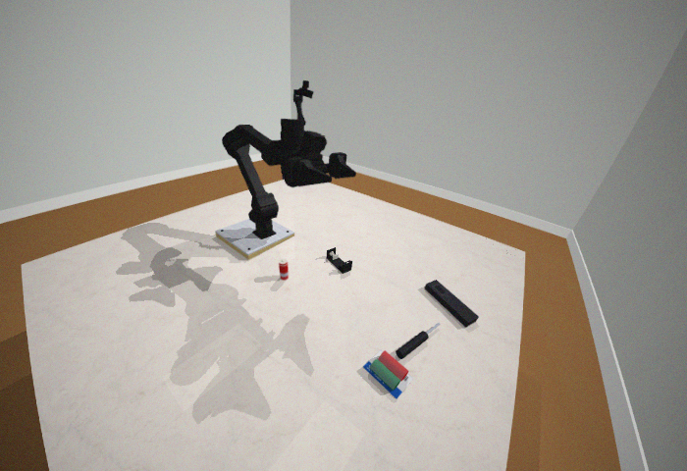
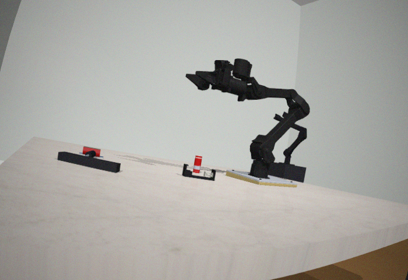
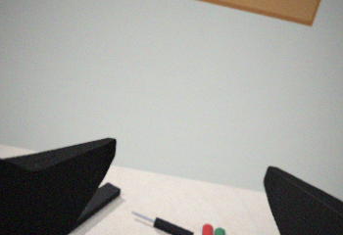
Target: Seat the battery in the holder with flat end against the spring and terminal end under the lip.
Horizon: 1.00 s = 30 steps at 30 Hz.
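The battery (image 1: pixel 283 270) (image 2: pixel 197 164), red with a pale band, stands upright on the table, apart from the holder and nearer the robot's base plate in the top view. The black holder (image 1: pixel 346 266) (image 2: pixel 197 178) lies on the table with a raised wall at each end; in the exterior view it stands in front of the battery. A pale part shows inside it near one end; spring and lip are too small to tell apart. My gripper (image 1: pixel 343 177) (image 2: pixel 192 73) (image 3: pixel 189 160) is open and empty, high above the table. Neither battery nor holder shows in the wrist view.
A black bar (image 1: pixel 450 303) (image 2: pixel 88 161) (image 3: pixel 98 205) and a screwdriver (image 1: pixel 412 343) (image 3: pixel 171 227) lie beyond the holder. Beside them a red cylinder (image 1: pixel 393 364) (image 3: pixel 207 230) and a green cylinder (image 1: pixel 384 375) (image 3: pixel 220 232) rest on a blue piece (image 1: pixel 396 392).
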### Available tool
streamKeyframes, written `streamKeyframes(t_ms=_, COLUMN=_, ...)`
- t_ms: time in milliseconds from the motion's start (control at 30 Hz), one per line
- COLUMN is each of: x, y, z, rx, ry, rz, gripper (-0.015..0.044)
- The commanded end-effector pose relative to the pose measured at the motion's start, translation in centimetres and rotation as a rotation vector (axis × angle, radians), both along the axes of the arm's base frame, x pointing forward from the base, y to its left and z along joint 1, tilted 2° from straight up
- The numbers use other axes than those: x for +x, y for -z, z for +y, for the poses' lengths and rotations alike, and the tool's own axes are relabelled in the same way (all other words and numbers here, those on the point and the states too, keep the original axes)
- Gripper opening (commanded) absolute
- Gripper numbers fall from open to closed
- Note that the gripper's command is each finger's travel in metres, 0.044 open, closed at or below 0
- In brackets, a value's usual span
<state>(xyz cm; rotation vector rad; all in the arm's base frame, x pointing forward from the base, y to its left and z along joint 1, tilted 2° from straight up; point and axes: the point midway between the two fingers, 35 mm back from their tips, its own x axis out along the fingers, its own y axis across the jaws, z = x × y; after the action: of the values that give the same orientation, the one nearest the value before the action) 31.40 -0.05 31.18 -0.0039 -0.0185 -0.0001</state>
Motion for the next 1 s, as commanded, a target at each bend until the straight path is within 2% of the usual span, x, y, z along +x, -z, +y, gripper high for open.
streamKeyframes(t_ms=0, x=0.1, y=0.3, z=-0.1, rx=-0.012, ry=0.003, rz=0.016, gripper=0.0374)
streamKeyframes(t_ms=67, x=0.7, y=2.5, z=-0.9, rx=-0.105, ry=0.02, rz=0.145, gripper=0.0321)
streamKeyframes(t_ms=200, x=0.2, y=9.2, z=-3.3, rx=-0.362, ry=-0.009, rz=0.552, gripper=0.0216)
streamKeyframes(t_ms=333, x=-2.9, y=14.2, z=-5.0, rx=-0.545, ry=-0.155, rz=0.927, gripper=0.0111)
streamKeyframes(t_ms=467, x=-6.0, y=16.5, z=-5.7, rx=-0.622, ry=-0.315, rz=1.151, gripper=0.0006)
streamKeyframes(t_ms=700, x=-11.7, y=17.7, z=-5.8, rx=-0.656, ry=-0.664, rz=1.439, gripper=0.0)
streamKeyframes(t_ms=967, x=-12.0, y=17.7, z=-5.8, rx=-0.655, ry=-0.684, rz=1.45, gripper=0.0)
